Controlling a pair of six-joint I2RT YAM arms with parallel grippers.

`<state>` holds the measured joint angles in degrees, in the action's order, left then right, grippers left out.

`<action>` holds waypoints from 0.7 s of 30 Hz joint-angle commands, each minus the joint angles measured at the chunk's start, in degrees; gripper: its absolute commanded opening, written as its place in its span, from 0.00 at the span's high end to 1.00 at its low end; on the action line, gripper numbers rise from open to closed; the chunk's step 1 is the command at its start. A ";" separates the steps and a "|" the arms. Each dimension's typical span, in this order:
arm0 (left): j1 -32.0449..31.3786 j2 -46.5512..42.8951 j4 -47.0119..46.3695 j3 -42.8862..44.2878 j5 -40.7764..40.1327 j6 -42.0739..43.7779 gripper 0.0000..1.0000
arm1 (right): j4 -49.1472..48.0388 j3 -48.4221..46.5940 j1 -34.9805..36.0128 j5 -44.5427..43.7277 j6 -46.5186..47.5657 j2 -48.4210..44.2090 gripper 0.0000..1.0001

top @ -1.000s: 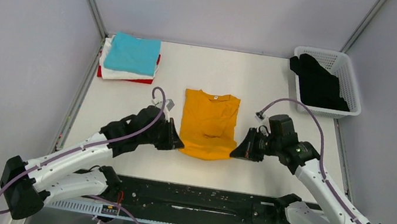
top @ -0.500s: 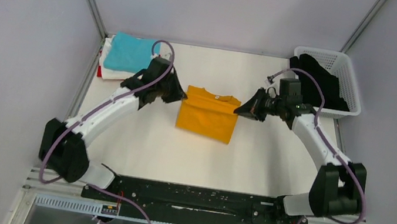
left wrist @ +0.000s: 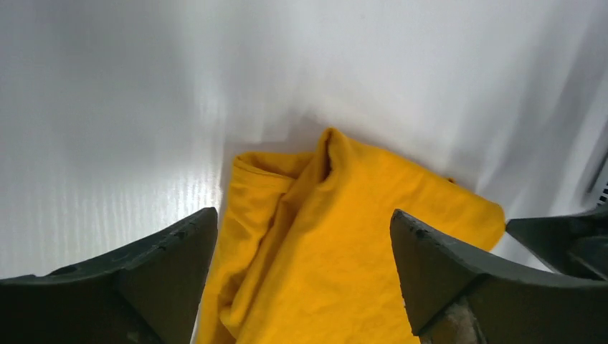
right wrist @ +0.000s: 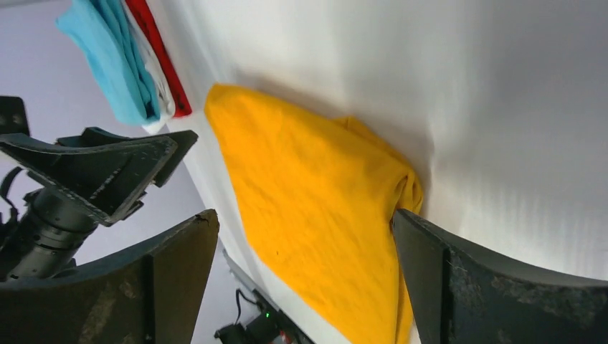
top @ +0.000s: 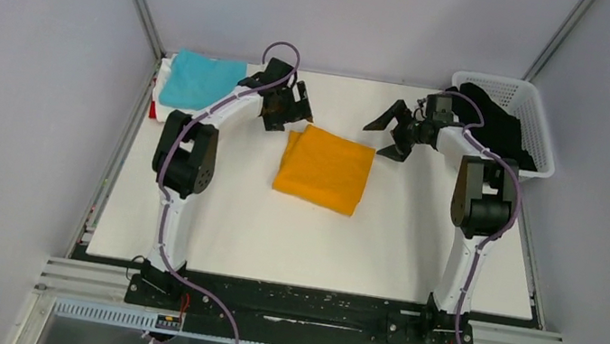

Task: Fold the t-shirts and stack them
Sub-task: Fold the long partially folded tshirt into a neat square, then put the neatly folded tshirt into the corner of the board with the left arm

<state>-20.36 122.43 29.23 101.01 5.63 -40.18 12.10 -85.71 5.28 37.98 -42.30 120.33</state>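
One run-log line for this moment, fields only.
orange t-shirt: folded, lying alone, unstacked | left end effector: open, empty | right end effector: open, empty | stack: turquoise on top, far left

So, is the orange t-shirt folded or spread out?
Folded: the orange t-shirt lies as a rectangle, no sleeves or collar showing; the left wrist view shows doubled layers.

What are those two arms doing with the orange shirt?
Two robot arms are folding t-shirts. The orange shirt lies folded in the middle of the table. The left gripper and right gripper hang open by its far corners, holding nothing. A pile of folded shirts, turquoise on top, sits at the far left.
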 commanded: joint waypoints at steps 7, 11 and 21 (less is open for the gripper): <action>0.52 -4.95 -2.98 -10.45 8.58 6.00 0.06 | 2.21 9.61 0.17 -8.30 4.70 -15.50 0.01; -0.76 -3.03 -1.29 -12.39 9.53 8.41 0.08 | 0.24 18.67 0.16 -8.85 5.19 -22.55 0.01; -7.28 1.62 4.11 -10.59 -0.19 9.71 0.66 | 3.60 27.78 0.15 -13.98 9.53 -35.03 0.01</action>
<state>-24.88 121.30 29.54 89.03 11.03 -31.88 15.05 -59.20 5.21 26.63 -35.40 89.82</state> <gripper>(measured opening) 0.514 0.993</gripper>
